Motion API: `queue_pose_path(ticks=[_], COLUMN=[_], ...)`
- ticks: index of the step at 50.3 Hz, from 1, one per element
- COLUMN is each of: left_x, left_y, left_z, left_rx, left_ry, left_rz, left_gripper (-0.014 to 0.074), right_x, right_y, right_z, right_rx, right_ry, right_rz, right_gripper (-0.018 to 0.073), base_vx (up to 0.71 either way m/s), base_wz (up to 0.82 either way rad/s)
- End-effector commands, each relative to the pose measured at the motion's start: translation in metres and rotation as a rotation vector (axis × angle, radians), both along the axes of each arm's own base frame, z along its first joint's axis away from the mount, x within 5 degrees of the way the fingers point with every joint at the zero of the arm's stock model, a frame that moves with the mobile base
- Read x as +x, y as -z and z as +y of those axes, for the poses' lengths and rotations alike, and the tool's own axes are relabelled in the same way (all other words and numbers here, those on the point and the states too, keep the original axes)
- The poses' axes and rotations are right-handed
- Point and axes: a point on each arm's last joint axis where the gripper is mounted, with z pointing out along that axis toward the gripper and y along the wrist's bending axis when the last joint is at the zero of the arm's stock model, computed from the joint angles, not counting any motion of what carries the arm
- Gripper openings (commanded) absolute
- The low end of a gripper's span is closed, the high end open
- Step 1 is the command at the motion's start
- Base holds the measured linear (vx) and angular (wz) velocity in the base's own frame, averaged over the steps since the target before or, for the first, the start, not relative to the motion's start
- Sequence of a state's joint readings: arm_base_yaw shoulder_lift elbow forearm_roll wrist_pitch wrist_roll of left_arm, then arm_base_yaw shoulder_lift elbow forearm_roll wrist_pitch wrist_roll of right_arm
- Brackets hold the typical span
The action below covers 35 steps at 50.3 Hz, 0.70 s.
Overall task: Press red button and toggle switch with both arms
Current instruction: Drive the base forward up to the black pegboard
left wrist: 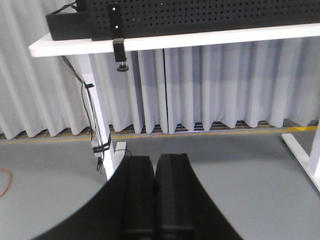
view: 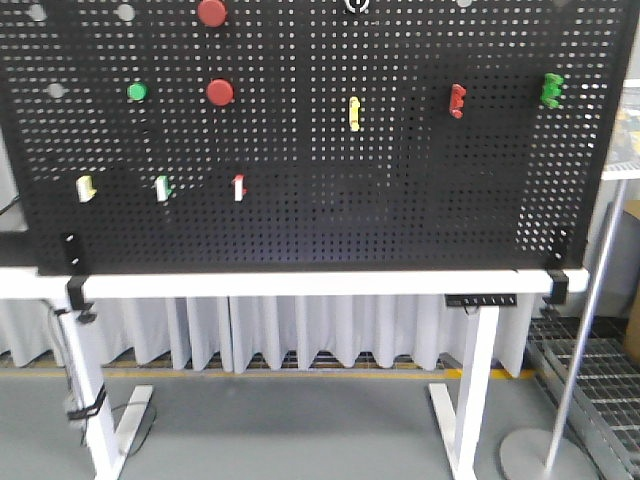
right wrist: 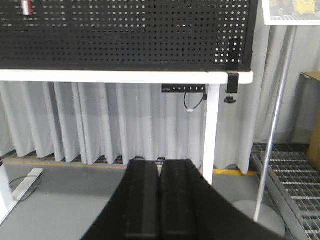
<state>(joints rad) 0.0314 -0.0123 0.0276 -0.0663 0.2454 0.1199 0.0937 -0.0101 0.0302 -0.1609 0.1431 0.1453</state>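
A black pegboard [view: 300, 220] stands upright on a white table [view: 300, 284]. Two red buttons sit on it, one at mid height [view: 220, 93] and one at the top edge [view: 212, 12], with a green button [view: 137, 92] to the left. Toggle switches are mounted across the board: yellow [view: 354, 113], red [view: 457, 100], green [view: 552, 90], and three low at the left [view: 163, 188]. No arm shows in the front view. My left gripper [left wrist: 156, 159] is shut and empty, low, facing the table's left leg. My right gripper [right wrist: 160, 164] is shut and empty, low, below the board's right end.
White curtains hang under the table. White table legs [view: 478, 380] stand on a grey floor. A metal pole with a round base [view: 570, 400] stands at the right, beside a grated floor [view: 590, 370]. Black clamps [view: 557, 285] fix the board to the table edge.
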Motion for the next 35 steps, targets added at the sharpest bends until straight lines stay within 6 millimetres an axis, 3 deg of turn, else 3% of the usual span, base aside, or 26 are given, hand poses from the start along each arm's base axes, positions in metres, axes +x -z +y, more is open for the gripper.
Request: queue_pose_path(ticks=[1, 35], left_x=[0.0009, 0.0009], left_y=[0.0018, 0.0018], left_z=[0.0003, 0.0003], left_rx=[-0.012, -0.012], left_ry=[-0.004, -0.004], left_rz=[-0.062, -0.062], left_gripper=[0.0001, 0.0001], right_x=[-0.0005, -0.0005], right_y=[-0.0040, -0.0040], right_z=[0.0006, 0.0006], right_rx=[-0.001, -0.001], right_ry=[-0.005, -0.005], right_rz=[-0.080, -0.080], right_gripper=[-0.0003, -0.0003], base_vx=[0.49, 0.43], base_wz=[-0.04, -0.02])
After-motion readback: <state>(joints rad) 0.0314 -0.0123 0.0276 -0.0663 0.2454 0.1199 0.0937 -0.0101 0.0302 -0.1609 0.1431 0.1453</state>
